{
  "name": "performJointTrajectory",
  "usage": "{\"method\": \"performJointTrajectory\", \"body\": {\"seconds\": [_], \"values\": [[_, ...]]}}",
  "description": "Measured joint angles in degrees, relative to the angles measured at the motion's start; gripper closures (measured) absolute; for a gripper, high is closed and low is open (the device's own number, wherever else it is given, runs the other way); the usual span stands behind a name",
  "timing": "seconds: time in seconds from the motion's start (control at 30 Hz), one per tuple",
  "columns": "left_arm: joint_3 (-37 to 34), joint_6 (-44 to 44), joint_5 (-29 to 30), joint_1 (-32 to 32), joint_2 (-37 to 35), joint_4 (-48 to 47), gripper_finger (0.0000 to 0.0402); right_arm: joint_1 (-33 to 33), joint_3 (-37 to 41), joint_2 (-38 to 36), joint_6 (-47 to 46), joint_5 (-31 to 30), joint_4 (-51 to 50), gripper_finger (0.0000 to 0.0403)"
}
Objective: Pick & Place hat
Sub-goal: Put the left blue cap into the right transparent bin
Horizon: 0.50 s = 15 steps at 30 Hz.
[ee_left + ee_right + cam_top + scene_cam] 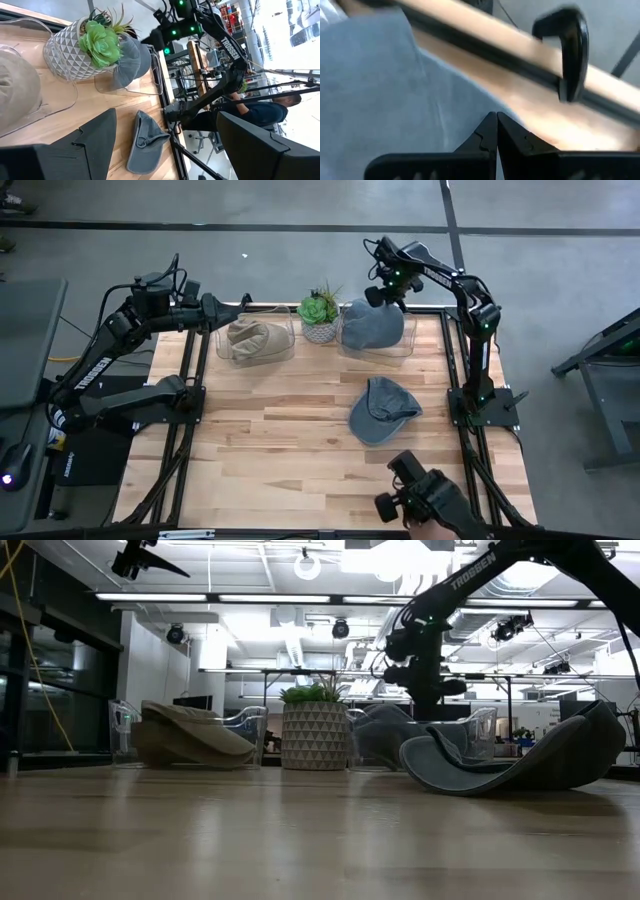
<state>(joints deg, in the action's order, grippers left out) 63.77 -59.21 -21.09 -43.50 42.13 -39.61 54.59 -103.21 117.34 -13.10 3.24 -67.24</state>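
Observation:
A tan hat [256, 340] lies in a clear bin [288, 352] at the table's far left. A grey hat [372, 327] fills a second clear bin [408, 345] at the far right, right of the potted succulent [320, 314]. Another grey cap [383, 410] lies upside down on the bare wood right of centre, curled with its brim up [590, 740]. My right gripper [376, 296] [496, 120] hovers shut just above the far edge of the binned grey hat [380, 90]. My left gripper [214, 310] [166, 114] is open beside the tan hat's bin.
The succulent in its patterned white pot [313, 732] stands between the two bins at the far edge. A dark device [425, 498] sits at the table's near right edge. Bare wood [270, 440] stretches across the middle and near left. A person [260, 112] is beyond the table.

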Motion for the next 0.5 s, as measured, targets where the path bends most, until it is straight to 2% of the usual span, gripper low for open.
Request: {"method": "performJointTrajectory", "body": {"seconds": [0.23, 0.5], "values": [[0.00, -0.52, -0.38, 0.01, 0.02, 0.01, 0.0099, 0.17, -0.03, 0.18, -3.19, -0.82, 6.99, 0.0403], [0.00, -0.58, 0.30, 0.01, 0.02, 0.01, 0.0099, 0.52, -0.01, 3.36, -3.73, -0.76, 5.85, 0.0403]]}}
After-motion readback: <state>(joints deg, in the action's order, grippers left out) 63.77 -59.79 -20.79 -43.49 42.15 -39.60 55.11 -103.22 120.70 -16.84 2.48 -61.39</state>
